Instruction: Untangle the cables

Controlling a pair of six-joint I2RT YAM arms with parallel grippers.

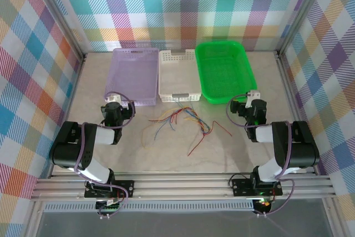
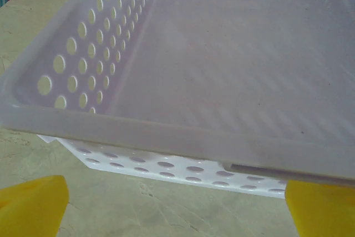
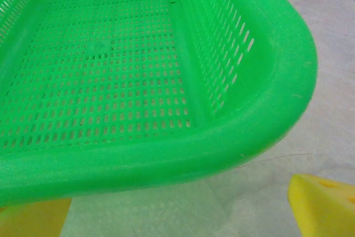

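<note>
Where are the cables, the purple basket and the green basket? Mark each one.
cables (image 1: 178, 118), top external view, middle of the tangle.
purple basket (image 1: 133, 76), top external view, its bare floor.
green basket (image 3: 277, 70), right wrist view, its near corner rim.

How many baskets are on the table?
3, in a row at the back: a purple basket on the left, a white basket in the middle, a green basket on the right.

I find the purple basket (image 1: 133, 76), white basket (image 1: 177, 77) and green basket (image 1: 224, 71) walling the far side. Bare table (image 1: 161, 156) flanks the cables (image 1: 178, 118), open to approach from either side.
</note>
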